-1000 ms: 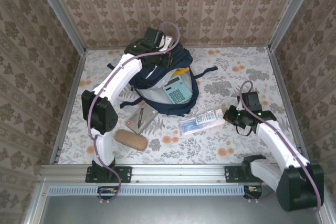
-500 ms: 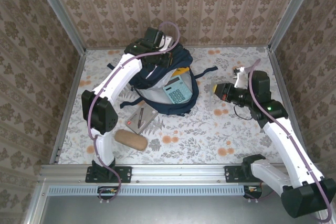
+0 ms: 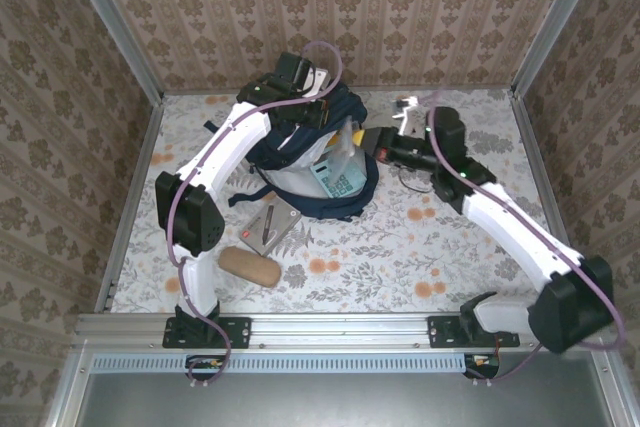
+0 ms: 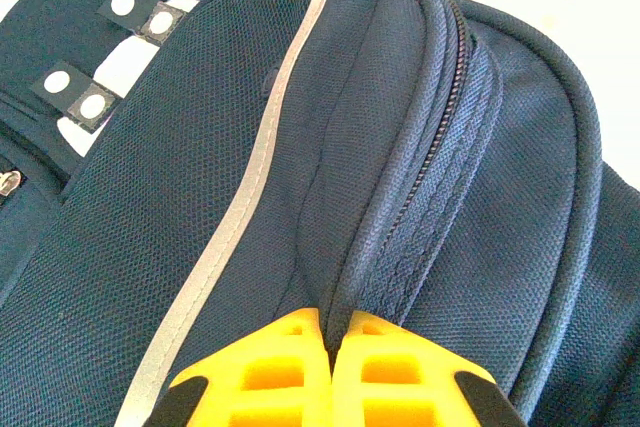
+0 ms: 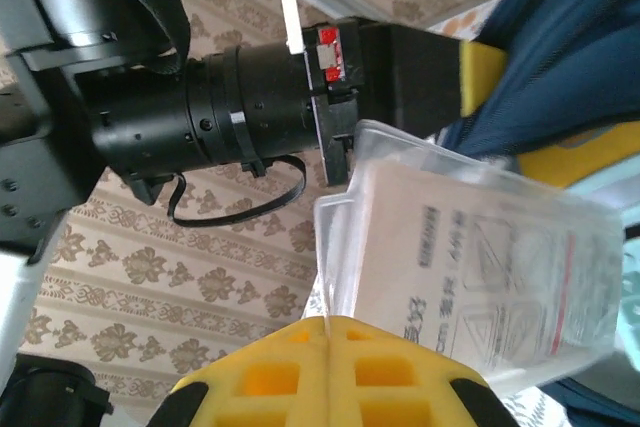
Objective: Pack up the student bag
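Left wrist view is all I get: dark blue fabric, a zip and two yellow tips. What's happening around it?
Observer: That fabric is the student bag. At its open mouth, the right gripper is shut on a clear plastic packet.
Visitor: Is anything inside already?
Observer: A teal calculator lies in the opening, partly behind the packet.
Visitor: What's lying outside?
Observer: A notebook and a brown case lie on the table in front of the bag.
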Motion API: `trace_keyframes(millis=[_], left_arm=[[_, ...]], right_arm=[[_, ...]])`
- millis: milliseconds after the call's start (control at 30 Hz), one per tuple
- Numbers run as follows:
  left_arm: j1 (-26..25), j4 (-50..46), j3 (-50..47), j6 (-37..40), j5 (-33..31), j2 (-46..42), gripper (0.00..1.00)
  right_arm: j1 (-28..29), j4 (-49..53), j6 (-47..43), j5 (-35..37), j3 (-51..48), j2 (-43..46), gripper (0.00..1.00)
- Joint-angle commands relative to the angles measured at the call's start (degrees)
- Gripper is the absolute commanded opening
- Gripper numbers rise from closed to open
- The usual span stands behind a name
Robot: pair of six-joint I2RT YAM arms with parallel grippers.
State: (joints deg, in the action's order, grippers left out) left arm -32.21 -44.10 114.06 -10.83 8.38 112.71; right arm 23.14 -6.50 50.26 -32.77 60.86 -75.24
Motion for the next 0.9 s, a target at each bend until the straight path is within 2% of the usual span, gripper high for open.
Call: trace_keyframes(millis=[0, 100, 200, 467, 600, 867], left_arm=[[-0.2, 2.9, 1.2, -2.6, 1.0, -3.3, 0.0], [-0.3, 2.8, 1.4, -2.7, 1.1, -3.1, 0.0], [-0.3, 2.7, 1.4, -2.6, 0.9, -3.3, 0.0], [-0.3, 2.8, 1.7, -2.4, 0.9, -2.9, 0.0], [-0.4, 2.5, 2.5, -2.5, 1.3, -2.3, 0.0], [-0.6, 2.4, 2.9, -2.5, 1.3, -2.1, 0.0]], right_arm=[[2.2, -10.1, 3.2, 2.7, 6.8, -5.3, 0.0], [3.4, -11.9, 4.0, 4.5, 10.5, -9.8, 0.0], [3.8, -11.3, 3.9, 7.9, 9.3, -10.1, 0.0], [3.8, -11.5, 5.3, 18.5, -12.4, -0.4, 0.0], [4.1, -11.5, 7.8, 21.5, -22.0, 4.4, 0.0], [5.2, -3.7, 9.2, 26.2, -31.3, 15.4, 0.01]])
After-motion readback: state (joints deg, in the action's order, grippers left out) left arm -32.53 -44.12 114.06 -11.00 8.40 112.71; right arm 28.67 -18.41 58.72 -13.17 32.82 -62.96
